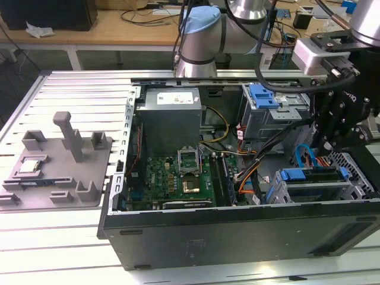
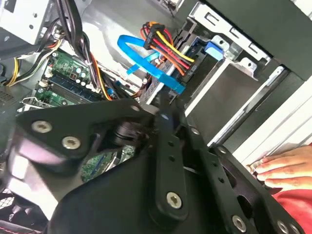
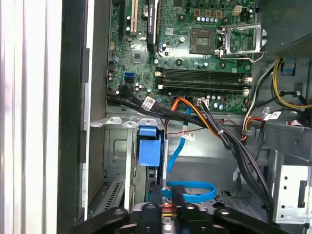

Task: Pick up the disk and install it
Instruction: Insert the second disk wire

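The disk [image 1: 309,174] stands on edge inside the lower drive cage at the exterior view's right of the open computer case, with its blue frame edge facing up. The blue end of the disk [image 3: 149,146] shows between the cage walls in the first wrist view. My black gripper [image 1: 330,142] hangs just above and behind that cage, close to the disk. In the first wrist view the gripper [image 3: 165,213] sits over a looped blue data cable [image 3: 192,192]. I cannot make out any contact with the disk.
The case holds a green motherboard [image 1: 184,175], a grey power supply [image 1: 172,113], and an upper grey cage with a blue latch plate [image 1: 261,95]. Orange and yellow wires [image 2: 163,46] run beside the cage. A grey fixture [image 1: 59,172] lies at the exterior view's left. A person's hand [image 2: 280,165] rests outside the case.
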